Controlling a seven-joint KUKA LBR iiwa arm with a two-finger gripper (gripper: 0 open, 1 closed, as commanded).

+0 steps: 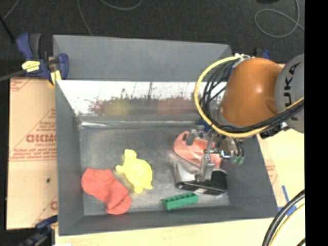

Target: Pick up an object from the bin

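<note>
My gripper (211, 155) hangs low over the right half of the bin, beneath the arm's orange cover. It is right above a pink soft thing (185, 146), which it partly hides. Just in front of it lies a black and silver tool-like thing (197, 181); whether the gripper touches this or the pink thing is unclear. A green toy brick (180, 201) lies near the bin's front wall, a little left of the gripper.
A yellow soft toy (135, 171) and a red sock-shaped thing (105, 189) lie side by side in the bin's front left. The arm and its cables cover the bin's right rear corner.
</note>
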